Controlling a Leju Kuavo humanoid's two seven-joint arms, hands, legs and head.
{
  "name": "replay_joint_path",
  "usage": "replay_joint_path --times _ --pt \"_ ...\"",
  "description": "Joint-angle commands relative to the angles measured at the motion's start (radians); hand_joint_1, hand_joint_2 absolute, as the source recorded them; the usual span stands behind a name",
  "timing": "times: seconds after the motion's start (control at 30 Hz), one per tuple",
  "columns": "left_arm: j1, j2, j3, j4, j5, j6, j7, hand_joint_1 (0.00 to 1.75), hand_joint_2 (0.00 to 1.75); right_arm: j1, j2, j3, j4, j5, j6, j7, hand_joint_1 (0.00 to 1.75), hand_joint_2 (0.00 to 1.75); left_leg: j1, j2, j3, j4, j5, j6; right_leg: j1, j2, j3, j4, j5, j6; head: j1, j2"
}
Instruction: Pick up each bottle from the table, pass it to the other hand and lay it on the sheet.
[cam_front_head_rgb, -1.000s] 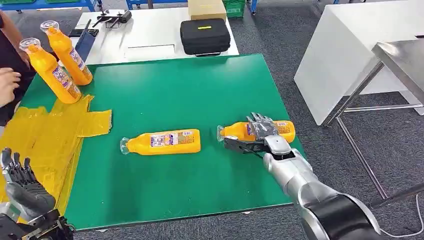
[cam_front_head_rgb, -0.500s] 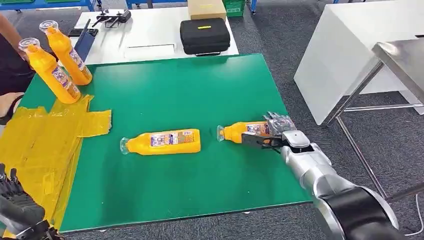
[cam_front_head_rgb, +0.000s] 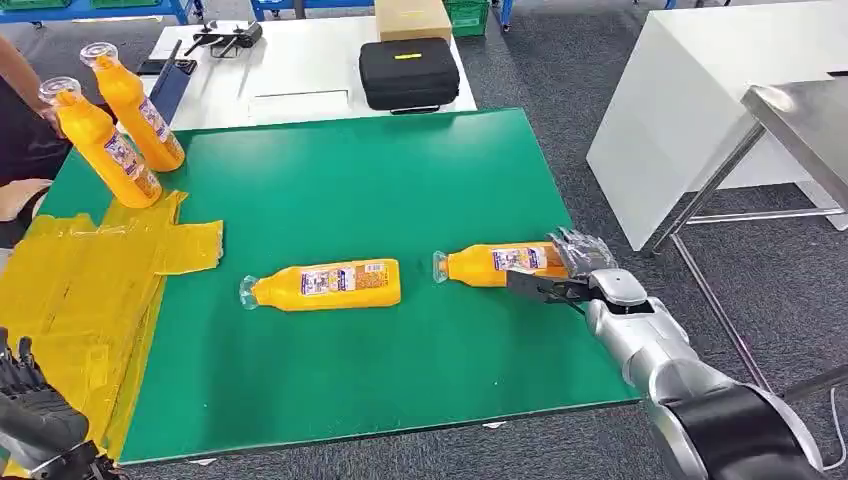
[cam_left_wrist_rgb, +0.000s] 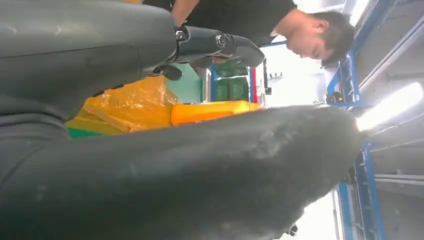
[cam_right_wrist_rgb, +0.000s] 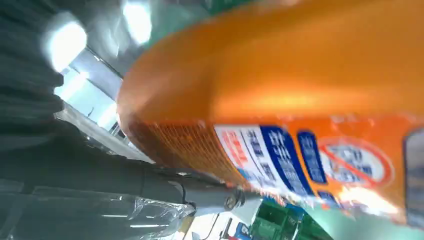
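The near bottle (cam_front_head_rgb: 497, 264) is lying on its side on the green mat (cam_front_head_rgb: 350, 180), its long axis running across the robot's front, its clear cap pointing toward the robot's left and its base sitting at the right hand (cam_front_head_rgb: 562, 268). In the head view, the right hand is closing around the base end, fingers lying over the far side and the thumb reaching along the near side; whether the bottle is clear of the mat cannot be told. The right wrist view is showing what the head view cannot: the bottle's orange body (cam_right_wrist_rgb: 300, 90) and blue-and-red label lying right against the hand, blurred by closeness, with a dark finger beneath it.

The second bottle (cam_front_head_rgb: 325, 285) is lying well to the left of the right hand, parallel to the first, its cap also pointing left. Two upright bottles (cam_front_head_rgb: 115, 125) are standing at the mat's far left corner, just beyond the yellow sheet (cam_front_head_rgb: 90, 280).

The left hand (cam_front_head_rgb: 28, 400) is held up near the sheet's near edge, cut off by the frame, fingers apart and holding nothing. In the left wrist view its dark cover is hiding most of the scene; a person (cam_left_wrist_rgb: 260, 20) is leaning in behind an orange bottle (cam_left_wrist_rgb: 210, 112). A black case (cam_front_head_rgb: 410, 72) is resting on the white table (cam_front_head_rgb: 290, 70) beyond the mat.
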Motion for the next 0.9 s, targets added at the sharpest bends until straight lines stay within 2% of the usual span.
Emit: replay_joint_path --times 0.03,0.2,0.27,0.4,0.63,0.67,0.73,0.8,0.83,0.9 --pt "-0.065 -0.003 -0.025 0.082 -0.004 0.0 0.002 0.0 0.0 0.125 0.045 -0.034 0.026 -0.002 -0.026 0.005 1.75 1.75 0.002 -0.003 0.002 -0.002 0.001 -0.002 0.002 -0.004 0.004 -0.004 0.002 -0.001 0.001 0.0" --pt "-0.076 0.005 -0.033 0.096 -0.004 0.001 0.002 0.0 0.0 0.136 0.04 -0.039 0.02 -0.006 -0.028 -0.002 1.75 1.75 0.002 -0.003 0.009 -0.002 0.0 -0.001 0.002 -0.004 0.011 -0.005 0.0 -0.001 0.0 0.0" --pt "-0.087 0.008 -0.034 0.102 -0.002 0.002 0.002 0.0 0.0 0.146 0.041 -0.04 0.017 -0.005 -0.034 -0.005 1.75 1.75 0.003 -0.005 0.006 -0.002 0.001 -0.003 0.003 -0.007 0.009 -0.006 0.002 -0.001 0.0 0.0" --pt "-0.095 0.014 -0.034 0.112 0.004 0.003 0.002 0.0 0.0 0.154 0.052 -0.033 0.014 0.001 -0.039 -0.003 1.75 1.75 0.002 -0.001 0.012 -0.001 -0.001 -0.001 0.002 -0.002 0.012 -0.004 0.0 0.0 0.0 0.0" --pt "-0.072 0.03 -0.042 0.108 0.03 -0.02 0.028 0.0 0.0 0.13 0.08 -0.02 0.018 0.018 -0.024 -0.009 1.75 1.75 0.002 -0.002 0.011 -0.002 0.0 -0.002 0.003 -0.002 0.012 -0.005 0.001 -0.001 0.0 0.0" --pt "-0.066 0.035 -0.047 0.11 0.052 -0.048 0.05 0.0 0.0 0.126 0.087 -0.019 0.018 0.02 -0.025 -0.008 1.75 1.75 0.002 0.0 0.012 -0.002 -0.001 -0.001 0.003 0.0 0.012 -0.004 0.0 -0.001 0.0 0.0" --pt "-0.055 0.068 -0.045 0.154 0.211 -0.262 0.183 0.0 0.0 0.103 0.122 -0.065 0.004 -0.049 -0.027 -0.072 1.75 1.75 0.002 0.002 0.011 -0.003 0.0 -0.003 0.003 0.002 0.011 -0.005 0.001 -0.001 0.001 0.0" --pt "-0.07 0.072 0.003 0.248 0.341 -0.492 0.281 0.0 0.0 0.073 0.158 -0.125 -0.042 -0.183 0.009 -0.221 1.75 1.75 0.002 0.004 0.012 -0.002 -0.001 -0.002 0.002 0.005 0.011 -0.004 0.001 -0.001 0.0 0.0" --pt "-0.081 0.063 0.028 0.28 0.337 -0.527 0.279 0.0 1.75 0.056 0.169 -0.12 -0.066 -0.204 0.038 -0.221 1.75 1.75 0.003 0.006 0.011 -0.003 -0.001 -0.004 0.003 0.006 0.01 -0.005 0.002 -0.002 0.001 0.0" --pt "-0.105 0.042 0.061 0.308 0.298 -0.581 0.274 0.0 1.75 0.066 0.188 -0.136 -0.185 -0.301 0.068 -0.236 1.75 1.75 0.002 0.011 0.01 -0.003 -0.001 -0.004 0.002 0.011 0.007 -0.003 0.003 -0.002 0.0 0.0"
